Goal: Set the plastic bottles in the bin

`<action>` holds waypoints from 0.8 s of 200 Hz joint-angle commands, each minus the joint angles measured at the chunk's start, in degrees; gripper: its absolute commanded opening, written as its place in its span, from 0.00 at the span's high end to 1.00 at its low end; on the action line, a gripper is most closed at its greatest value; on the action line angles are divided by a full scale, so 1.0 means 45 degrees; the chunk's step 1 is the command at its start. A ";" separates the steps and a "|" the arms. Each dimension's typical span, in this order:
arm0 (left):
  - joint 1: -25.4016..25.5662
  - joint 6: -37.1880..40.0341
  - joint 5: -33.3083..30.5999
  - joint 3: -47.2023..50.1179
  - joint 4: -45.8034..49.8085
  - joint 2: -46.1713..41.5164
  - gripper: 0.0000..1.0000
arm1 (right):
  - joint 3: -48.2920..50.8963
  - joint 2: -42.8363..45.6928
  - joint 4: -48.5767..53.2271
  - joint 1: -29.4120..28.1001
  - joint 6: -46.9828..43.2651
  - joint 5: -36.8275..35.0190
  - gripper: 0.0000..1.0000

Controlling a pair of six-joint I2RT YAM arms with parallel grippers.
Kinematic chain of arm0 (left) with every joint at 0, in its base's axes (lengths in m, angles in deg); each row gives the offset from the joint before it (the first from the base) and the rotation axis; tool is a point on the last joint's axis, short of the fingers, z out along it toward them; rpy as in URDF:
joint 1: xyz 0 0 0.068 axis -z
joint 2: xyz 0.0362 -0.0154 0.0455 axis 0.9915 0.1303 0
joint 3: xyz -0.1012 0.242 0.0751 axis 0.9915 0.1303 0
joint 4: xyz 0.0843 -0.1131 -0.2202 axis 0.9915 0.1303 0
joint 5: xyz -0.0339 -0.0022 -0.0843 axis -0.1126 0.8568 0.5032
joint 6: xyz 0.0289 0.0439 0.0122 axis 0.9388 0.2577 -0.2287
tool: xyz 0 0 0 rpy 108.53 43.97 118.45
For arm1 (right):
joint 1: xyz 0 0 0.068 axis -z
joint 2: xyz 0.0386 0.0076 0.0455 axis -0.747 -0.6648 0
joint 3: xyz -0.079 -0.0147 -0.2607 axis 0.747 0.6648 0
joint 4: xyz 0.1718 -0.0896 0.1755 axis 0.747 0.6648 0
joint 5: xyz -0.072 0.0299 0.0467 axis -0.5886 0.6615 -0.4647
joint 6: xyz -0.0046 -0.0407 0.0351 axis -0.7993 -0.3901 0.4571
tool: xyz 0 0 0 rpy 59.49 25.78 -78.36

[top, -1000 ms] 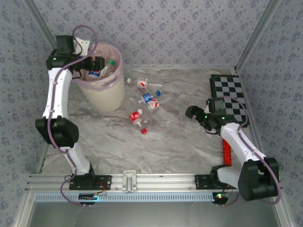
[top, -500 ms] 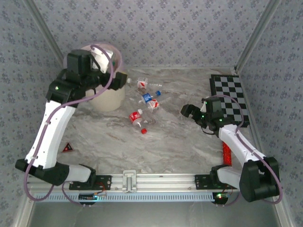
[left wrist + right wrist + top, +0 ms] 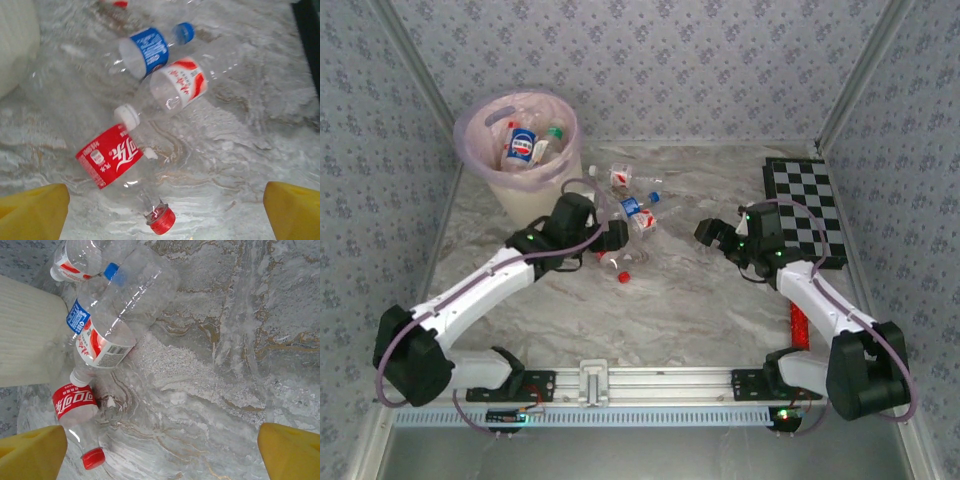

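The left end effector [image 3: 612,238] hung wide open and empty over the red-labelled bottle [image 3: 112,160], which lay on the bench [image 3: 700,300] among other bottles [image 3: 150,47], near the bin [image 3: 535,195]. The right end effector [image 3: 712,235], likewise open and empty, hovered to their right.

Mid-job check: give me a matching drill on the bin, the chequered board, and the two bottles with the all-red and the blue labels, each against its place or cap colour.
Things:
1. bin
2. chequered board
3. all-red-label bottle
4. blue-label bottle

Matches:
a. red cap, lying on the table
b. far-left corner
c. blue cap, lying on its side
d. along the right side

Pairs: 1-b, 2-d, 3-a, 4-c
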 commanded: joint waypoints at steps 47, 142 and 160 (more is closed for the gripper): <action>0.0556 -0.4080 -0.4954 0.0379 -0.1071 0.1926 0.02 | 0.0255 -0.0184 -0.0067 0.0190 -0.0272 -0.0015 0.00; 0.0150 -0.4704 -0.4112 -0.0091 -0.2154 0.5233 0.10 | -0.0020 0.0219 0.0971 0.0423 -0.0939 -0.0169 0.00; 0.0087 -0.4684 -0.3695 -0.0066 -0.2604 0.5572 0.17 | -0.0011 0.0276 0.1022 0.0464 -0.0940 -0.0137 0.00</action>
